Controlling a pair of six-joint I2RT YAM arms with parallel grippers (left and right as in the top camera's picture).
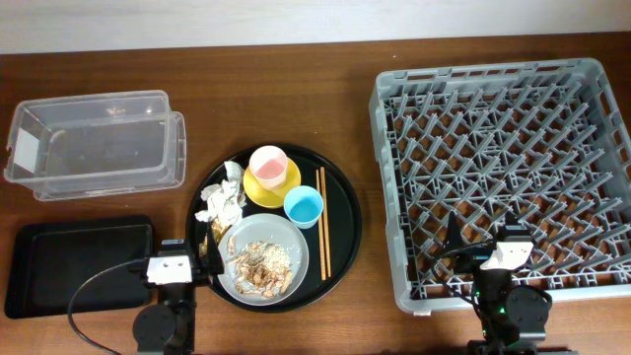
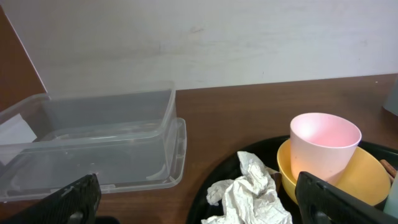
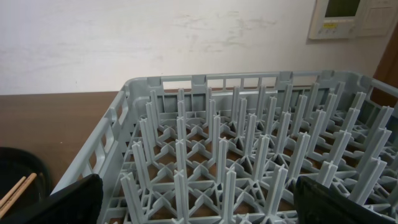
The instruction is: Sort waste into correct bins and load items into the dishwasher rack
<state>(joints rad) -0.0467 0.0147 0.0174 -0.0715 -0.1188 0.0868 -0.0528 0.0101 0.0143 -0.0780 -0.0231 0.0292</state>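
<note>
On a round black tray (image 1: 345,212) sit a pink cup (image 1: 267,163) in a yellow saucer (image 1: 288,182), a light blue cup (image 1: 303,205), wooden chopsticks (image 1: 322,222), crumpled white napkins (image 1: 222,200) and a grey plate (image 1: 296,264) with beige food scraps (image 1: 258,258). The clear box (image 1: 94,143) and shallow black tray (image 1: 74,264) lie at the left, the grey rack (image 1: 503,168) at the right. My left gripper (image 2: 199,208) is open, empty, at the tray's front-left, with the napkins (image 2: 249,196), pink cup (image 2: 323,146) and saucer (image 2: 360,177) ahead. My right gripper (image 3: 199,202) is open, empty, over the rack's (image 3: 249,162) front edge.
The clear box's lid lies under and beside the box (image 2: 93,137). A wall rises behind the table. The chopstick tips (image 3: 15,190) show at the left in the right wrist view. Bare wood lies between the round tray and the rack.
</note>
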